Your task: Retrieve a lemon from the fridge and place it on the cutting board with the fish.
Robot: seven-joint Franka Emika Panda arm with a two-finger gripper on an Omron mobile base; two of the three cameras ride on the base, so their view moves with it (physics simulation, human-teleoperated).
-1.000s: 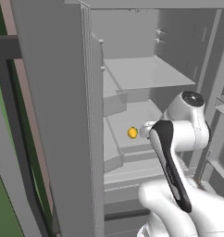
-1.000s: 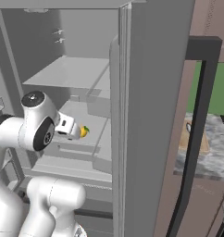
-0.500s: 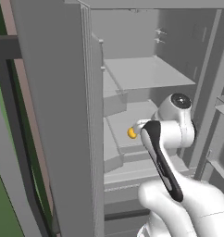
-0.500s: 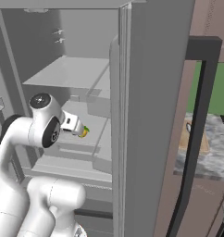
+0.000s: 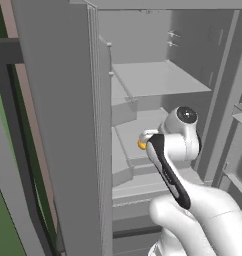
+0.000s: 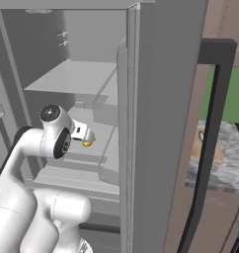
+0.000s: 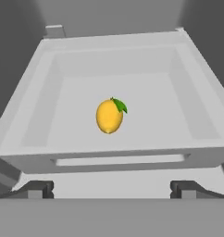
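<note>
Hand view: the lemon [image 7: 109,115] lies alone near the middle of a pale grey tray-like shelf [image 7: 197,139] inside the fridge [image 5: 68,125], with a small green leaf at its top, and the gripper [image 7: 111,187] hovers before it with its jaws spread wide, touching nothing. In the right base view the cutting board [image 6: 206,146] rests on the marbled surface [image 6: 230,170] beyond the open fridge door, well apart from the lemon.

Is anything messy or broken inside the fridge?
Nothing stands out. The lemon lies whole, by itself, in a pale tray of the open fridge, with nothing spilled around it. The tool is open, pointing at the lemon but not touching it.
</note>
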